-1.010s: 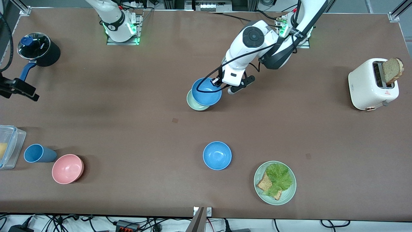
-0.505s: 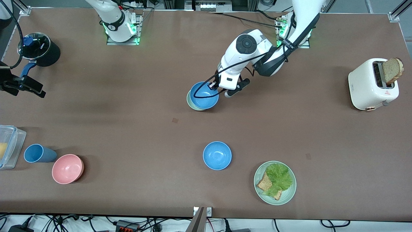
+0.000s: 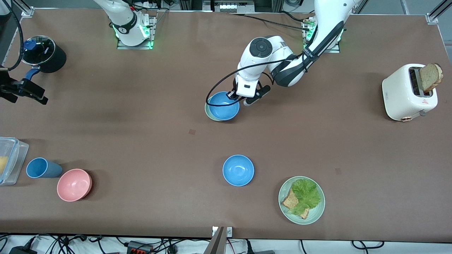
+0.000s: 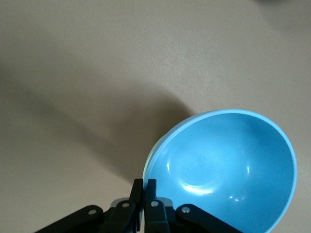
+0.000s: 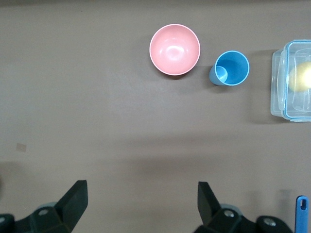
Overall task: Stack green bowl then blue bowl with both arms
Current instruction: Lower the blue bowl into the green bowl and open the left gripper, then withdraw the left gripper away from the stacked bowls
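My left gripper (image 3: 234, 96) is shut on the rim of a sky-blue bowl (image 3: 222, 106) and holds it right over the pale green bowl (image 3: 208, 113). Only a thin crescent of the green bowl shows under it. In the left wrist view the fingers (image 4: 138, 190) pinch the blue bowl's (image 4: 223, 165) rim, and a sliver of the green bowl (image 4: 150, 156) shows beside it. A second blue bowl (image 3: 238, 170) sits alone nearer the front camera. My right gripper (image 5: 141, 194) is open and empty, up over the right arm's end of the table (image 3: 24, 92).
A pink bowl (image 3: 74, 184), a blue cup (image 3: 42, 168) and a clear container (image 3: 9, 160) sit at the right arm's end. A black pot (image 3: 42, 53) stands there too. A green plate (image 3: 317, 211) with lettuce and toast and a white toaster (image 3: 409, 91) are toward the left arm's end.
My left gripper has lowered the blue bowl and brought it squarely over the green bowl, so less green shows. My right gripper has shifted slightly at the table's end.
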You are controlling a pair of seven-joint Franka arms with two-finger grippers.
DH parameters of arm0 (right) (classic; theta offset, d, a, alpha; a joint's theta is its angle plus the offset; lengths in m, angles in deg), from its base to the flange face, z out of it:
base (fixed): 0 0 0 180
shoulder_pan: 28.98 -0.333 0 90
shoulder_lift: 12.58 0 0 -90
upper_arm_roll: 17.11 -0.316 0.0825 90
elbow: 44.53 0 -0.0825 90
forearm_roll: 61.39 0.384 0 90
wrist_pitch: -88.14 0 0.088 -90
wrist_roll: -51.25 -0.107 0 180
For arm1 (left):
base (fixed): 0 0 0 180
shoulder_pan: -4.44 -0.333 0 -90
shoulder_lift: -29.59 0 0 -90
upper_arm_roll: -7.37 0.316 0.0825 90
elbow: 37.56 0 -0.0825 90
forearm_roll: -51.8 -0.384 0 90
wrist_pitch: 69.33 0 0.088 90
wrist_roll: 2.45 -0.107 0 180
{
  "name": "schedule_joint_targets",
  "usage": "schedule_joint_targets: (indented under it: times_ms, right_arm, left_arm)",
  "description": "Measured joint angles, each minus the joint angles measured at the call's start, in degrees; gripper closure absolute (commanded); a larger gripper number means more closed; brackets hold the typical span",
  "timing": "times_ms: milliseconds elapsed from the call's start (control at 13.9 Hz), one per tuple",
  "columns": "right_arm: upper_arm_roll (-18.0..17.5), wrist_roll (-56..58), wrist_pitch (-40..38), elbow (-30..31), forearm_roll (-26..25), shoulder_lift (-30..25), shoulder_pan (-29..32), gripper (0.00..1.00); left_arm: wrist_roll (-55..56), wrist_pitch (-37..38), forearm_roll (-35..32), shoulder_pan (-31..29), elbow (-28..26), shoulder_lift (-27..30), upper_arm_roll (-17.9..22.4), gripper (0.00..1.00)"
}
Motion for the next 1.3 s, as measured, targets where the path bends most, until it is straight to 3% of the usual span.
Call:
schedule_joint_targets:
  times_ms: [649,938,1299]
  right_arm:
    - [-0.13,0.14,-0.46,0.00,0.00,0.00,-0.01,0.00]
    - [-0.13,0.14,-0.49,0.00,0.00,0.00,0.00,0.00]
    - [-0.13,0.14,-0.51,0.00,0.00,0.00,0.00,0.00]
  left_arm:
    - [1.51,-0.20,-0.11,1.64,2.43,-2.37,0.03,0.99]
    - [1.56,-0.20,-0.17,1.64,2.56,-2.58,0.40,0.73]
    - [1.64,-0.20,-0.18,1.52,3.22,-2.56,0.76,0.72]
